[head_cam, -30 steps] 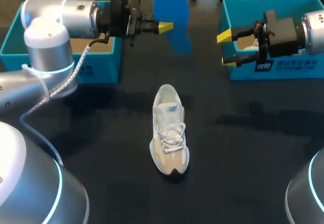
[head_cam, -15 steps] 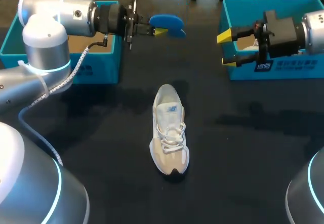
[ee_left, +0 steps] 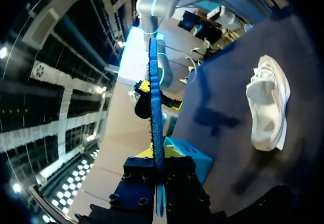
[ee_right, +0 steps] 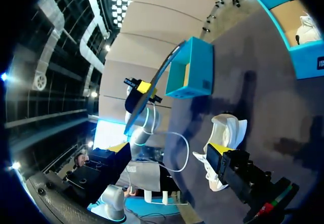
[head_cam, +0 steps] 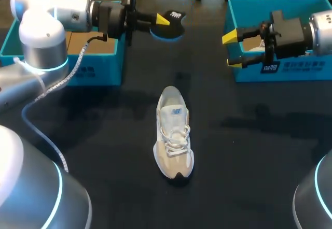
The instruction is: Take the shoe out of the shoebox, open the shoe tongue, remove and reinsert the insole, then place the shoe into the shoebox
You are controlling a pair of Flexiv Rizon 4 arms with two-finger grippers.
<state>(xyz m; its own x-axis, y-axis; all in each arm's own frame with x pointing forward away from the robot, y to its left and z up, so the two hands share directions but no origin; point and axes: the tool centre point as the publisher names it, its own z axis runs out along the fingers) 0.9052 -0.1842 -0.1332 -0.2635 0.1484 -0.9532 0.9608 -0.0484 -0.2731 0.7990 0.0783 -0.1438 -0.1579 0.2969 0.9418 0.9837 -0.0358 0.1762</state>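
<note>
Left shoebox (head_cam: 98,71): much of the interior sits behind our left arm (head_cam: 52,6). Right shoebox (head_cam: 290,3) runs off the right edge. White item (ee_right: 306,29) inside it is cut off; we cannot identify it. Left wrist: insole (ee_left: 154,107) edge-on, neither face visible. Right wrist: part of the shoe (ee_right: 228,130) lies behind our right gripper (ee_right: 167,148).

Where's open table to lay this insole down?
Bare table lies left of the shoe, in front of the left box, and right of it, in front of the right box. Between the boxes it is crowded: left end effector with the insole, right end effector.
</note>
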